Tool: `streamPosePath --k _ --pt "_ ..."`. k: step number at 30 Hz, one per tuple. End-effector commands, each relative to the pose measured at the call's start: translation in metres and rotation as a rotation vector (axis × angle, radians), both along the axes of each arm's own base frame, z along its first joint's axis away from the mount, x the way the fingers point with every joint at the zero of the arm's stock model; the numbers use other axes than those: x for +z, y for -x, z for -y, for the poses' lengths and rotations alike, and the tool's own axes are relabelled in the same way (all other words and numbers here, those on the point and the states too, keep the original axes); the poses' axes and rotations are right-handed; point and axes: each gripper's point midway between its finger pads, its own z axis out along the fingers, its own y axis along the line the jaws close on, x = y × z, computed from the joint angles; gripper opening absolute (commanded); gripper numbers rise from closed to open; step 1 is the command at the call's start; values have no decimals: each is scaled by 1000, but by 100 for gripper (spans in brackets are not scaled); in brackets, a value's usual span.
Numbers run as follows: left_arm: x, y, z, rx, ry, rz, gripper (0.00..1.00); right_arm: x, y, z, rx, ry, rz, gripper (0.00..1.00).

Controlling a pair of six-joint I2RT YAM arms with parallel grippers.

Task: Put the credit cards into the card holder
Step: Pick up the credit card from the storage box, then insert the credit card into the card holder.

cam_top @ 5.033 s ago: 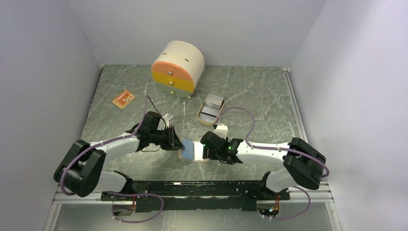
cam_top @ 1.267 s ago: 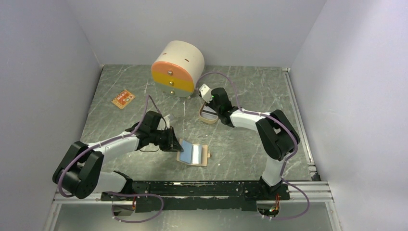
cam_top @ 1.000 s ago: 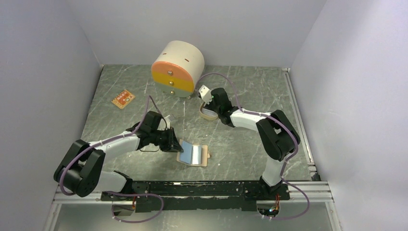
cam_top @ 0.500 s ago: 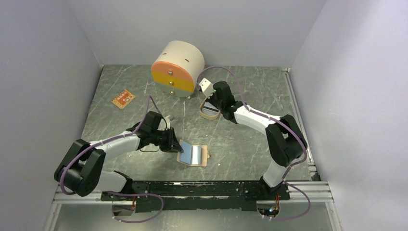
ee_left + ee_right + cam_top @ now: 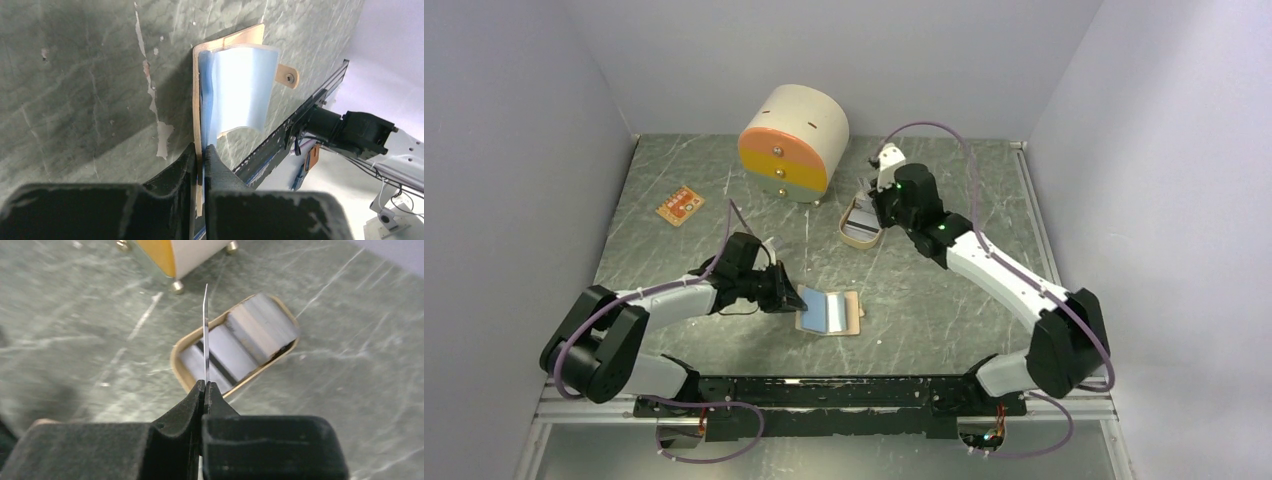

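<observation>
at the near centre of the table (image 5: 1004, 200), the card holder (image 5: 849, 312) lies open and flat, with its snap tab (image 5: 287, 77) pointing toward the right arm's side. the left gripper (image 5: 201, 150) is closed on the holder's left edge, its two fingers pinching the tan wall between them. something light blue sits on the holder's inner face; whether it is a card or the holder's own sleeves, and how deep any card sits in a pocket, cannot be told. toward the far side of the table, the right gripper (image 5: 205, 385) is clamped on a thin card (image 5: 205, 330), seen edge-on and upright above the oval tray (image 5: 182, 347). grey cards (image 5: 250, 335) lie stacked in that tray. the tray rests just beside the round drawer box (image 5: 794, 140), on its right. an orange card (image 5: 679, 205) lies alone at the far left of the table, well apart from both grippers.
</observation>
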Motion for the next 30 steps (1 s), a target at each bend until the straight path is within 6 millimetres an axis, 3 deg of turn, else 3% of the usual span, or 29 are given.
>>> streamPosePath --k 1,5,7,8,14,18,23,30 --pt "1 -12 7 68 49 24 11 17 44 -16 -94 -391 -208 0" --pt "-7 -13 4 82 17 3 23 11 93 -37 -82 -654 -356 0" --pt "-11 -12 0 89 -13 3 27 -10 114 -40 -148 -715 -417 0" --pt "-12 -11 -1 88 -16 4 29 -8 122 -45 -153 -753 -421 0" --pt "-12 -7 -6 83 -34 12 37 -34 168 -80 -138 -798 -528 0" --pt "-13 -4 -6 76 -32 10 35 -48 181 -92 -132 -786 -562 0" --pt "-19 -1 -9 75 -51 2 29 -77 188 -93 -155 -762 -600 0" --pt "-23 1 -15 66 -84 6 38 -102 193 -84 -161 -725 -605 0"
